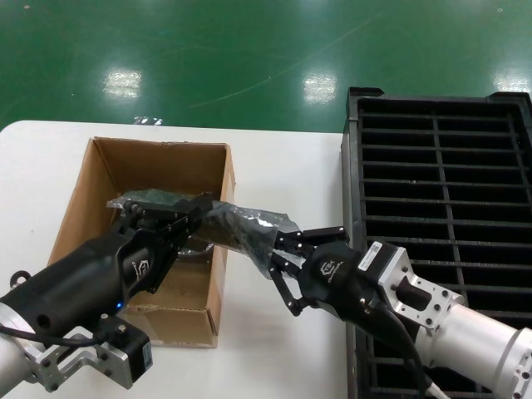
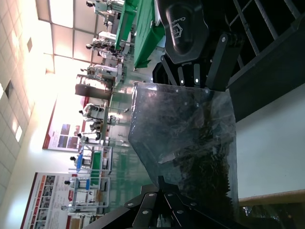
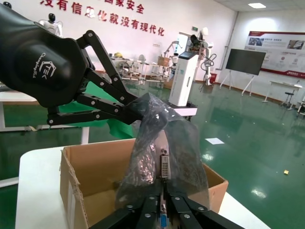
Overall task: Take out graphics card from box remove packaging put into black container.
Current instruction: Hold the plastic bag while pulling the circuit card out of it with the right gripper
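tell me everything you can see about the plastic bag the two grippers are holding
The bag is a translucent grey, shiny, crinkled plastic sleeve with the dark card still inside, its pale port showing through. It hangs in the air, stretched between the left gripper above the box and the right gripper over the table, each clamped on one end. It touches nothing else.

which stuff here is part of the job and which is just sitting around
Job things:
- graphics card in its packaging
- box
- black container
- left gripper and right gripper, each shut on the packaging

Just there:
- white table
- green floor
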Action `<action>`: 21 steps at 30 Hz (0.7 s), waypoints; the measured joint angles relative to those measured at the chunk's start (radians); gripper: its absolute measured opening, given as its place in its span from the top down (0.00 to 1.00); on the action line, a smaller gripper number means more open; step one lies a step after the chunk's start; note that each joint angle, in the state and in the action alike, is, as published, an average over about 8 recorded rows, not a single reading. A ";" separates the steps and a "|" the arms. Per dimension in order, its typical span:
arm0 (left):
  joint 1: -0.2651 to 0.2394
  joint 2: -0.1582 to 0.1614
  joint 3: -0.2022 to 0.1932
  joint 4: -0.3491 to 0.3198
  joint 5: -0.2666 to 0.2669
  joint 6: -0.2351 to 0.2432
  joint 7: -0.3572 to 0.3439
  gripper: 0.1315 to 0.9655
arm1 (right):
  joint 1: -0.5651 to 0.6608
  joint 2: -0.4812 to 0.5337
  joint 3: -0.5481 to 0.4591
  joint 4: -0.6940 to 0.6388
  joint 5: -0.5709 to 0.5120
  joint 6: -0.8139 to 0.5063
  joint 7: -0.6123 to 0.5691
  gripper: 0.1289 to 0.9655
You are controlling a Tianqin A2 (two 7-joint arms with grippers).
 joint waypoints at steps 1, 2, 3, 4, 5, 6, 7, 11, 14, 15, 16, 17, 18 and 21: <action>0.000 0.000 0.000 0.000 0.000 0.000 0.000 0.99 | -0.007 -0.006 0.012 0.001 -0.014 -0.007 0.008 0.96; 0.000 0.000 0.000 0.000 0.000 0.000 0.000 0.99 | -0.014 -0.013 0.023 0.001 -0.027 -0.015 0.014 0.96; 0.000 0.000 0.000 0.000 0.000 0.000 0.000 0.99 | -0.021 -0.019 0.034 0.001 -0.039 -0.022 0.019 0.95; 0.000 0.000 0.000 0.000 0.000 0.000 0.000 0.99 | -0.027 -0.025 0.045 0.001 -0.049 -0.029 0.023 0.93; 0.000 0.000 0.000 0.000 0.000 0.000 0.000 0.99 | -0.033 -0.030 0.055 0.001 -0.058 -0.037 0.026 0.92; 0.000 0.000 0.000 0.000 0.000 0.000 0.000 0.99 | -0.038 -0.036 0.066 0.001 -0.065 -0.044 0.027 0.91; 0.000 0.000 0.000 0.000 0.000 0.000 0.000 0.99 | -0.043 -0.042 0.076 0.000 -0.071 -0.052 0.027 0.89; 0.000 0.000 0.000 0.000 0.000 0.000 0.000 0.99 | -0.059 -0.067 0.111 -0.006 -0.087 -0.079 0.019 0.85; 0.000 0.000 0.000 0.000 0.000 0.000 0.000 0.99 | -0.067 -0.089 0.133 -0.014 -0.093 -0.099 0.010 0.85; 0.000 0.000 0.000 0.000 0.000 0.000 0.000 0.99 | -0.070 -0.097 0.140 -0.017 -0.094 -0.105 0.007 0.84; 0.000 0.000 0.000 0.000 0.000 0.000 0.000 0.99 | -0.072 -0.106 0.146 -0.020 -0.094 -0.111 0.005 0.82; 0.000 0.000 0.000 0.000 0.000 0.000 0.000 0.99 | -0.073 -0.113 0.152 -0.023 -0.094 -0.117 0.003 0.81; 0.000 0.000 0.000 0.000 0.000 0.000 0.000 0.99 | -0.075 -0.121 0.158 -0.025 -0.094 -0.122 0.002 0.80; 0.000 0.000 0.000 0.000 0.000 0.000 0.000 0.99 | -0.080 -0.141 0.176 -0.031 -0.094 -0.140 0.000 0.76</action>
